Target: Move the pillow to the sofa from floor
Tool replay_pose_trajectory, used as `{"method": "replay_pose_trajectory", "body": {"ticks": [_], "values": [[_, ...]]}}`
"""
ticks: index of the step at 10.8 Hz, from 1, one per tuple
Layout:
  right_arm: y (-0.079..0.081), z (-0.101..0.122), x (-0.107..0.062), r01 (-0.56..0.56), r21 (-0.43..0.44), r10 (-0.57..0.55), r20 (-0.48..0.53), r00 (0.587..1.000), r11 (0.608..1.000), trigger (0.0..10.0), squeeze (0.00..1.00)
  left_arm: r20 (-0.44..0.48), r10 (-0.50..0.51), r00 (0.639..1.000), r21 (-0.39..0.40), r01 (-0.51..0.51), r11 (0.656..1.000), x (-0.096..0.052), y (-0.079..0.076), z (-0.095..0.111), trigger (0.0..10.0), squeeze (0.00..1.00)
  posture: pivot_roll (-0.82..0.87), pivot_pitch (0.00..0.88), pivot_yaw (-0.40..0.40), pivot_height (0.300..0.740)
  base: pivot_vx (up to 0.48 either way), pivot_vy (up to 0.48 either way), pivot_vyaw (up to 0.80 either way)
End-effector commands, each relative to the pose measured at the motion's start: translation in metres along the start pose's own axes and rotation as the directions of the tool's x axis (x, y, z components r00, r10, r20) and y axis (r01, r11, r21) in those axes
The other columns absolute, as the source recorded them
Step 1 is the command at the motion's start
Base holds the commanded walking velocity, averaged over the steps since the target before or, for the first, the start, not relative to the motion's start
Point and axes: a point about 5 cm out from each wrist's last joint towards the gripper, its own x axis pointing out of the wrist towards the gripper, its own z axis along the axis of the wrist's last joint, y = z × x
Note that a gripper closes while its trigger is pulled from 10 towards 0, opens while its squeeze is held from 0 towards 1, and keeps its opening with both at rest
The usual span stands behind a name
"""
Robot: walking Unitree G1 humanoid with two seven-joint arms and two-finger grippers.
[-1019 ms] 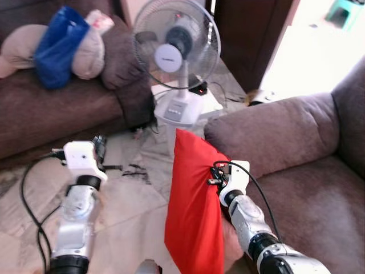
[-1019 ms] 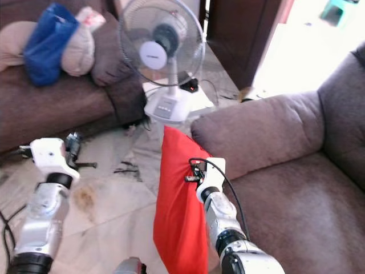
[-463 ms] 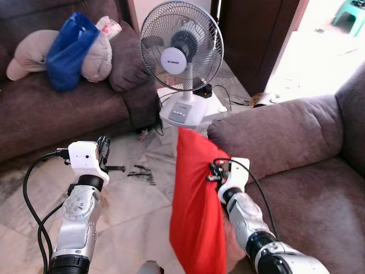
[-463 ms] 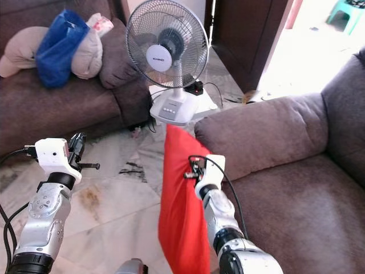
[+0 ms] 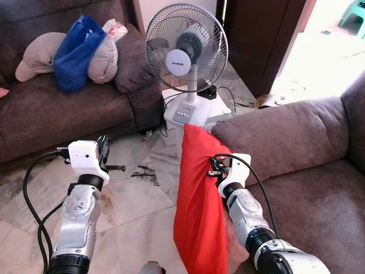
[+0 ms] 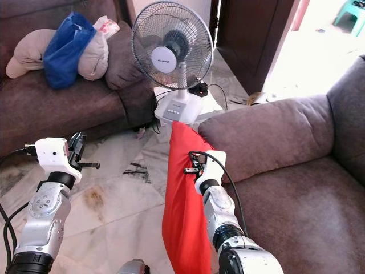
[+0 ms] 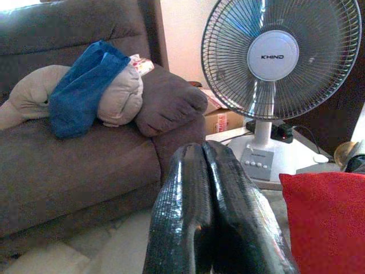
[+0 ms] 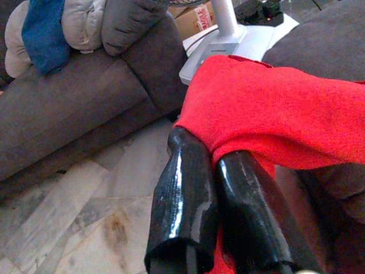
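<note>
Red pillow (image 5: 199, 200) held off the floor beside the near sofa (image 5: 296, 142).

Right gripper (image 8: 214, 171): black fingers pinched on the pillow's red cloth; pillow hangs upright, limp, just beside the sofa's padded arm, above the floor (image 5: 131, 211). Left gripper (image 7: 214, 188): fingers pressed together, empty, raised over the floor, well apart from the pillow. Floor: pale marbled stone tiles, stained in places. Both sofas: brown, soft, napped fabric. Far sofa (image 5: 63, 114): carries a blue bag (image 5: 77, 51) lying across beige cushions (image 5: 40, 51). Fan (image 5: 185, 48): white, round wire cage, standing on a small white table between the two sofas. Dark wooden door (image 5: 256, 34) behind the fan; bright sunlit ground beyond.
</note>
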Motion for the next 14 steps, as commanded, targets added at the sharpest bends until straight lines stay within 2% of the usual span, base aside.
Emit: {"method": "replay_pose_trajectory", "body": {"ticks": [1, 2, 4, 6, 7, 8, 10, 11, 13, 14], "values": [[0.012, 0.037, 0.012, -0.086, 0.006, 0.084, 0.170, 0.982, 0.996, 10.0, 0.00, -0.002, 0.004, 1.000, 0.027, -0.004, 1.000, 0.000, 0.005, 0.002, 10.0, 0.00, 0.19, 0.082, 0.042, 0.740, 0.000, 0.000, 0.00], [0.019, 0.037, 0.014, -0.159, 0.049, 0.149, 0.170, 0.974, 0.986, 10.0, 0.00, -0.004, 0.007, 1.000, 0.028, -0.007, 1.000, -0.001, 0.006, 0.002, 10.0, 0.00, 0.19, 0.083, 0.040, 0.740, 0.000, 0.000, 0.00], [0.039, 0.032, 0.013, -0.374, 0.086, 0.362, 0.133, 0.923, 0.923, 10.0, 0.00, -0.005, 0.007, 1.000, 0.028, -0.007, 1.000, -0.001, 0.006, 0.002, 10.0, 0.00, 0.19, 0.085, 0.038, 0.740, 0.000, 0.000, 0.00], [0.047, 0.032, 0.012, -0.479, 0.144, 0.459, 0.151, 0.876, 0.866, 10.0, 0.00, -0.003, 0.008, 1.000, 0.030, -0.008, 1.000, -0.001, 0.007, 0.003, 10.0, 0.00, 0.19, 0.077, 0.035, 0.740, 0.000, 0.000, 0.00], [0.051, 0.034, 0.010, -0.567, 0.214, 0.536, 0.187, 0.823, 0.795, 10.0, 0.00, -0.001, 0.006, 1.000, 0.032, -0.006, 0.999, 0.000, 0.007, 0.004, 10.0, 0.00, 0.20, 0.071, 0.035, 0.740, 0.000, 0.000, 0.00], [0.054, 0.035, 0.009, -0.608, 0.236, 0.573, 0.205, 0.794, 0.758, 10.0, 0.00, 0.001, 0.005, 1.000, 0.033, -0.005, 0.999, 0.001, 0.008, 0.004, 10.0, 0.00, 0.20, 0.071, 0.035, 0.740, 0.000, 0.000, 0.00], [0.065, 0.035, 0.000, -0.753, 0.281, 0.710, 0.257, 0.656, 0.595, 10.0, 0.00, 0.006, -0.001, 1.000, 0.037, 0.000, 0.999, 0.001, 0.009, 0.006, 10.0, 0.00, 0.21, 0.054, 0.034, 0.740, 0.000, 0.000, 0.00], [0.068, 0.033, -0.005, -0.803, 0.281, 0.761, 0.267, 0.591, 0.525, 10.0, 0.00, 0.006, -0.002, 1.000, 0.039, 0.002, 0.999, 0.001, 0.010, 0.006, 10.0, 0.00, 0.21, 0.045, 0.033, 0.740, 0.000, 0.000, 0.00], [0.070, 0.029, -0.015, -0.860, 0.291, 0.823, 0.277, 0.496, 0.420, 10.0, 0.00, 0.007, -0.007, 1.000, 0.042, 0.007, 0.999, 0.001, 0.010, 0.007, 10.0, 0.00, 0.22, 0.036, 0.030, 0.740, 0.000, 0.000, 0.00], [0.071, 0.029, -0.017, -0.868, 0.288, 0.833, 0.276, 0.480, 0.405, 10.0, 0.00, 0.009, -0.009, 1.000, 0.042, 0.009, 0.999, 0.001, 0.010, 0.008, 10.0, 0.00, 0.22, 0.031, 0.029, 0.740, 0.000, 0.000, 0.00]]}}
